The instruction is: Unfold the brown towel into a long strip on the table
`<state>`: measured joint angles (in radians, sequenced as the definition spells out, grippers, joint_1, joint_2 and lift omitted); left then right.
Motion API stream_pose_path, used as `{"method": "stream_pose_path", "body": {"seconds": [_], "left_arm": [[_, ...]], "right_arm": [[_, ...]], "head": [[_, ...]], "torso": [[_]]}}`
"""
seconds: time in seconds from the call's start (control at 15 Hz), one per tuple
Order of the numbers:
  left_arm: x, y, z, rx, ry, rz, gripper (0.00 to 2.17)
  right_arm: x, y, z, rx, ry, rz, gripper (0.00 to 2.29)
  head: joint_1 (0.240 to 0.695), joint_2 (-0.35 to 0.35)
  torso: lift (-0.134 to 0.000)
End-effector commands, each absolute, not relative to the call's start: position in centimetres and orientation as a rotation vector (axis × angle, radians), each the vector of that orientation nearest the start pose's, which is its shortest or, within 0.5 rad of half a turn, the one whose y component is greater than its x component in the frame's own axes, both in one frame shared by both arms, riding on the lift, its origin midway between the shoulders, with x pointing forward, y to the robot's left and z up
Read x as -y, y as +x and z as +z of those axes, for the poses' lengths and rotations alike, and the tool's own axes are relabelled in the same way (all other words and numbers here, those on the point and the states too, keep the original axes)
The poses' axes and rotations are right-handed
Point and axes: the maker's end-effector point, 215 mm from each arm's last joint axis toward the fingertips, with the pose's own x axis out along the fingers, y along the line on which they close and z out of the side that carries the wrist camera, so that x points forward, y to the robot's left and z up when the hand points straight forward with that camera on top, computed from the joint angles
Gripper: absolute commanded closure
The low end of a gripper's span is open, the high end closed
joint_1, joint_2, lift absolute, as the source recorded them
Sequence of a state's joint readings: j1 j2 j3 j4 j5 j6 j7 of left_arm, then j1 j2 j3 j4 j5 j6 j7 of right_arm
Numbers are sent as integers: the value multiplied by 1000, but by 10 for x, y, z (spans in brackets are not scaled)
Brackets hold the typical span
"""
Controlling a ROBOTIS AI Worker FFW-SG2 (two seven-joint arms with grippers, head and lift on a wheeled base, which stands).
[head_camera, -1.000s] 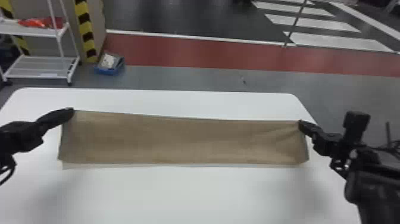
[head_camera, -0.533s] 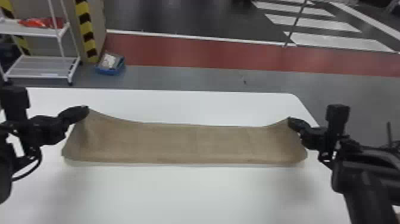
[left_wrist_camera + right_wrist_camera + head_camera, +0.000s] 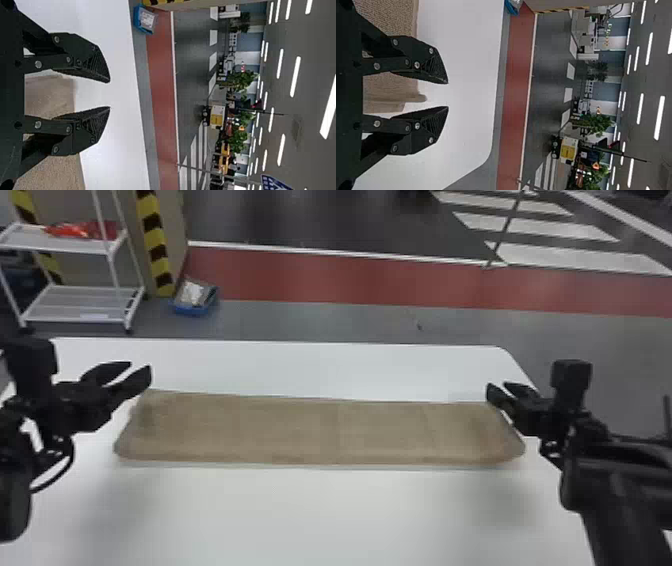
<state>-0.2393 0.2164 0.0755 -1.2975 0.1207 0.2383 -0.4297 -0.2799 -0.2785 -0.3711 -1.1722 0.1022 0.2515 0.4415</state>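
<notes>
Brown towel (image 3: 320, 430), one: spread on counter (image 3: 310, 515), long axis running left to right; left pincer (image 3: 141, 366), right pincer (image 3: 497, 385): both parted partway, empty, each near the far corner of its own towel end; likely next, both retreat clear of cloth

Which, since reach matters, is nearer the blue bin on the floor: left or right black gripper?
Left. Left gripper is short of the bin; right gripper is far to its right.
</notes>
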Motion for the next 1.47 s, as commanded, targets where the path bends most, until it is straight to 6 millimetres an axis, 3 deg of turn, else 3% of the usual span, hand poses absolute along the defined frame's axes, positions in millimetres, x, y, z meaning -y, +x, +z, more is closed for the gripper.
{"method": "stream_pose_path", "body": {"seconds": [0.0,0.27,0.4,0.53,0.8,1.0,1.13,1.27,1.4], "left_arm": [[-301,635,-391,-232,4,-264,33],[-328,605,-394,-235,-93,-229,33],[-326,588,-401,-269,-159,-243,33],[-316,573,-421,-339,-221,-265,33],[-301,545,-421,-338,-310,-292,36],[-296,518,-401,-270,-294,-267,43],[-302,501,-392,-229,-262,-215,39],[-303,483,-371,-136,-222,-154,39],[-281,468,-354,-82,-140,-137,39]], "right_arm": [[498,611,-402,-318,-125,-47,56],[510,586,-403,-298,-91,-60,56],[506,570,-407,-295,-53,-41,56],[507,557,-406,-287,-35,-33,60],[507,531,-400,-290,16,-6,66],[471,511,-389,-293,47,84,66],[441,498,-387,-301,56,130,66],[404,485,-385,-289,76,177,63],[353,477,-382,-265,70,224,63]], "head": [[695,-174],[695,-168],[695,-167],[695,-169],[695,-190],[695,-200],[695,-190],[695,-168],[695,-122]], "torso": [[-116],[-116],[-116],[-116],[-116],[-116],[-116],[-116],[-116]]}}
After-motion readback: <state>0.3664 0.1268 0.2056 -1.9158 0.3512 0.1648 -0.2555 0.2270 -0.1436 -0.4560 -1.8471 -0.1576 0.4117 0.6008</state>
